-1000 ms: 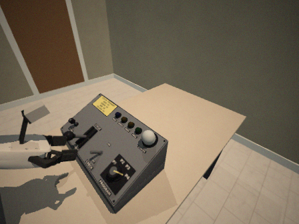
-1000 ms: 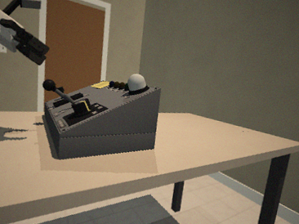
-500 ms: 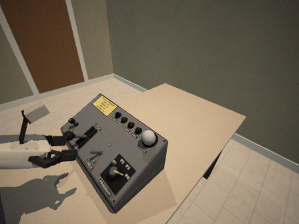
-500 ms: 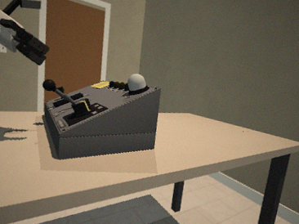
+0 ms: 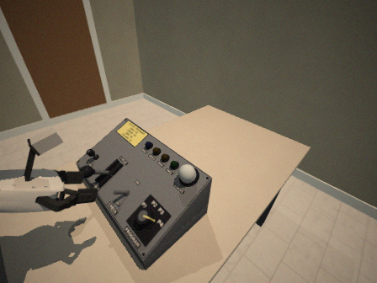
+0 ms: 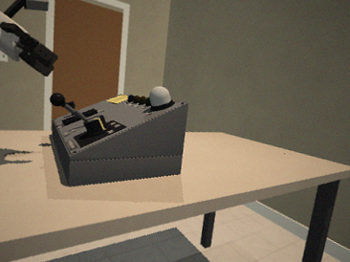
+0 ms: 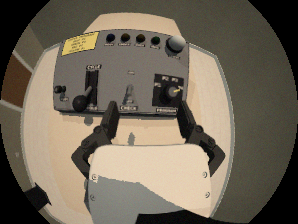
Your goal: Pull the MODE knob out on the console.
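Note:
The grey sloped console (image 5: 147, 189) stands on the table, also in the exterior view (image 6: 118, 139) and the wrist view (image 7: 120, 72). A white round knob (image 5: 188, 173) sits at its high right corner, also seen from the side (image 6: 160, 95) and from the wrist (image 7: 174, 43); its label is too small to read. My gripper (image 5: 90, 183) (image 6: 43, 58) is open and empty. It hovers above the console's low front edge, well above the panel, and far from the white knob. In the wrist view the fingers frame the front edge.
The panel also carries a black-ball lever (image 6: 57, 99) in a slot, a small toggle (image 5: 122, 192), a rotary PROGRAM selector (image 5: 145, 219) with a yellow pointer, a row of several dark buttons (image 5: 160, 153) and a yellow label (image 5: 131, 132). The table edge (image 5: 269, 198) is to the right.

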You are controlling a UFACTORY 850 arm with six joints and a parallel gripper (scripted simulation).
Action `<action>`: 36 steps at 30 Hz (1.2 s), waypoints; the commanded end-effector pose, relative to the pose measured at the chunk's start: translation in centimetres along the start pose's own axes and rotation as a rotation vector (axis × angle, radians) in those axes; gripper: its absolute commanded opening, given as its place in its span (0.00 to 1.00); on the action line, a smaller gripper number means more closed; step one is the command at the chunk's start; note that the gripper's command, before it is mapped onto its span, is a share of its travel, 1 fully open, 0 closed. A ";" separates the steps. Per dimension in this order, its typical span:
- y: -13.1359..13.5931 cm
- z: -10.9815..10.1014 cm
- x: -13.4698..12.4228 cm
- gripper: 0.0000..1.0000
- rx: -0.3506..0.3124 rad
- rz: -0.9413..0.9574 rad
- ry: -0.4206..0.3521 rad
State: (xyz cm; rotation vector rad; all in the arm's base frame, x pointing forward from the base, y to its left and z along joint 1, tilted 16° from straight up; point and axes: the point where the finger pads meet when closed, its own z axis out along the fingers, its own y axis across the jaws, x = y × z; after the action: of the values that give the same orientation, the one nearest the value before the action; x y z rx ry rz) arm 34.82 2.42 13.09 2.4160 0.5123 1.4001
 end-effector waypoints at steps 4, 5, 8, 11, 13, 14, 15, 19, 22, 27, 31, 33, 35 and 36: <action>-3.7 0.0 1.0 1.00 0.017 0.016 -0.080; -3.7 0.0 1.0 1.00 0.017 0.016 -0.080; -4.9 -0.1 1.3 1.00 0.021 0.022 -0.106; -6.3 0.0 1.6 1.00 0.026 0.027 -0.137; -6.3 0.0 1.6 1.00 0.026 0.027 -0.137; -7.9 -0.2 2.0 1.00 0.036 0.037 -0.171; -7.9 -0.2 2.0 1.00 0.036 0.037 -0.171; -9.7 -0.2 2.5 1.00 0.043 0.045 -0.210; -11.7 -0.3 3.0 1.00 0.052 0.054 -0.253; -13.8 -0.4 3.6 1.00 0.062 0.064 -0.299; -16.0 -0.4 4.1 1.00 0.072 0.074 -0.347; -16.0 -0.4 4.1 1.00 0.072 0.074 -0.347; -18.1 -0.5 4.6 1.00 0.082 0.084 -0.391; -18.1 -0.5 4.6 1.00 0.082 0.084 -0.391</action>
State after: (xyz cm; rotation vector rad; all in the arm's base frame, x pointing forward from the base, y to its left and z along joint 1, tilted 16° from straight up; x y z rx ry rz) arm 33.53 17.91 9.97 2.6944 0.4177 1.0227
